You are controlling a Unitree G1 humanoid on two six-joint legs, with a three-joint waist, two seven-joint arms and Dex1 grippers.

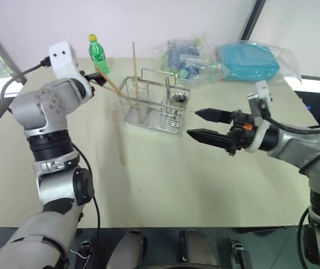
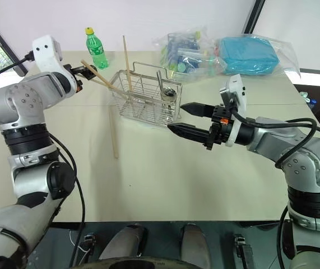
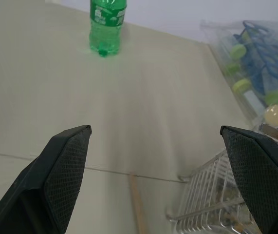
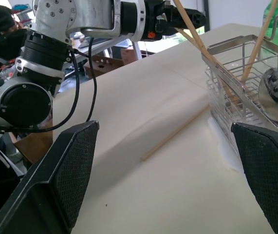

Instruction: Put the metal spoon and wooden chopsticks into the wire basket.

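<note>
The left gripper (image 2: pixel 89 70) hovers beside the left end of the wire basket (image 1: pixel 154 106), its two black fingers spread wide and holding nothing. Just behind it on the pale table (image 1: pixel 165 185) stands a green plastic bottle (image 1: pixel 98 54) with a yellow cap; its label has white print too small to read.

One of the wooden chopsticks (image 1: pixel 118 137) lies flat on the table just left of the basket. Two more lean out of the basket's left end, their tips slanting up toward the left gripper, and another stands nearly upright (image 1: pixel 135 64) in it.

The basket sits near the middle of the table, handle loop raised. The metal spoon (image 1: pixel 177 98) is already inside, at the basket's right end, bowl upward.

Behind the basket lie a clear bag of small coloured items (image 1: pixel 185 59) and a bagged teal bundle (image 1: pixel 248 60); no writing is legible on either.

The right gripper (image 1: pixel 202 124) hangs just right of the basket, pointing toward it, fingers wide apart and empty.
</note>
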